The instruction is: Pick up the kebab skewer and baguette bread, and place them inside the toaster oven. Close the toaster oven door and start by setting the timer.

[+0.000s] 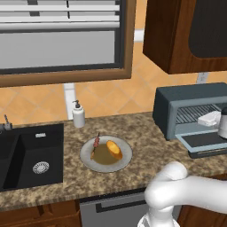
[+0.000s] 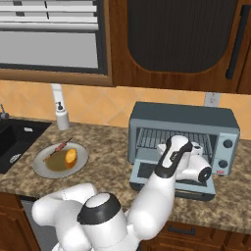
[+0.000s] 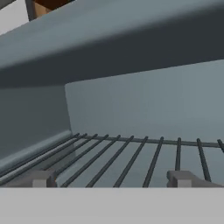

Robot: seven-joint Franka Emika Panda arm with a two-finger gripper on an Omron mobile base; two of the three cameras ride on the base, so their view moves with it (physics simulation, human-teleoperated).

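Countertop toaster oven [image 2: 184,117] around empty gripper [image 3: 111,178]

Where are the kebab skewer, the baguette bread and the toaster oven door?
kebab skewer [image 1: 95,144]: left base view, meat chunks.
baguette bread [image 1: 114,149]: left base view, loaf's middle.
toaster oven door [image 1: 205,140]: left base view, dark glass.

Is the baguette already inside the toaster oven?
No, the baguette lies on the plate beside the kebab skewer, away from the toaster oven.
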